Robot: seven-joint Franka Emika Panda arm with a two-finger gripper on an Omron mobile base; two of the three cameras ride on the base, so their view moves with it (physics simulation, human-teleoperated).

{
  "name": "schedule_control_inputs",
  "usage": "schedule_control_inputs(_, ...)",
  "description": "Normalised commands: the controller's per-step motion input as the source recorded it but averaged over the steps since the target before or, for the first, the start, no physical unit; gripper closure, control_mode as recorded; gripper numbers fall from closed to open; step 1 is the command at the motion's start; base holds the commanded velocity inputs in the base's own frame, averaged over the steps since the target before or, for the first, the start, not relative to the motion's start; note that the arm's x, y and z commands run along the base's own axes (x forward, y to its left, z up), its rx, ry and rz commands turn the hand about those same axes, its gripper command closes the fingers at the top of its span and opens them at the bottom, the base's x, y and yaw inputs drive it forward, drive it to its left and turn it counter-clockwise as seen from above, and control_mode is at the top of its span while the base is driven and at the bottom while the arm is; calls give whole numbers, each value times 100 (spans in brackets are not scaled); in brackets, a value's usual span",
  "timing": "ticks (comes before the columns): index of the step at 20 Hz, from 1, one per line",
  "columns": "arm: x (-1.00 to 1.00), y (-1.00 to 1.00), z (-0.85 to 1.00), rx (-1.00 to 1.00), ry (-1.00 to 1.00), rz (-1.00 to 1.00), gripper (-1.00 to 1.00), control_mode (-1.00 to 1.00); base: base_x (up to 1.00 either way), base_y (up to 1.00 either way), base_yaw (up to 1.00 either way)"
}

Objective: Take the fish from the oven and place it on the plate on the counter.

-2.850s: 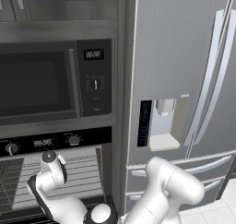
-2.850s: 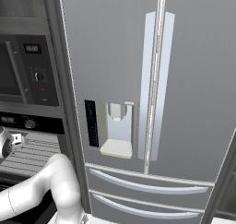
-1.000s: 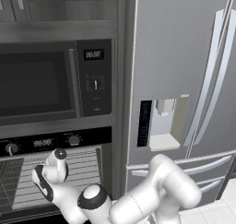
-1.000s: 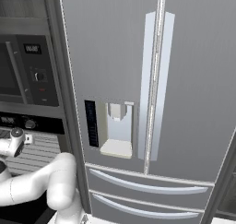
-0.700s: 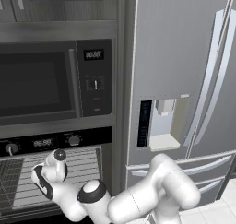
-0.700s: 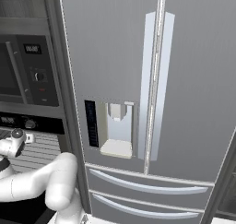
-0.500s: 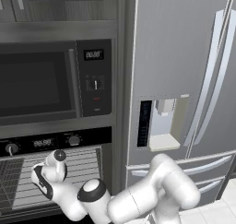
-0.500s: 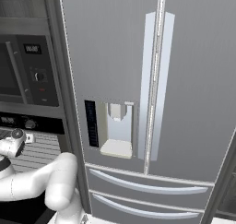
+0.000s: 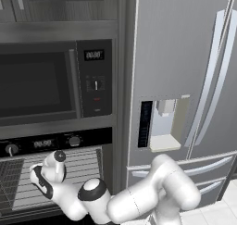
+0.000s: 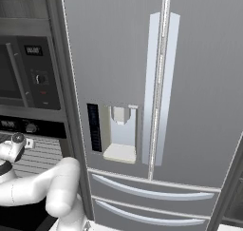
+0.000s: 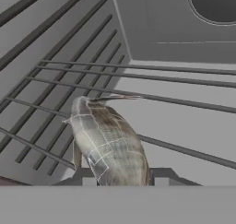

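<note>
Oven racks closely frame the fish between gripper fingertips.

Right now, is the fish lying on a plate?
No, the fish lies on a wire rack inside the oven.

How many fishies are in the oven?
1. The fish lies on a wire rack inside the oven, right in front of the gripper. Others could hide outside the hand view.

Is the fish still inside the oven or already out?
Inside. The fish lies on the oven's wire rack, cavity walls around it, the gripper right at it.
</note>
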Motion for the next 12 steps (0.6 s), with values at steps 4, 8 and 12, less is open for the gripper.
schedule_control_inputs(4,-1,2,-45,0,13,0,100,-100,0,0,0)
schedule_control_inputs(8,-3,3,-24,0,9,0,100,-100,0,0,0)
schedule_control_inputs(12,-54,0,-2,1,1,0,100,-100,0,0,0)
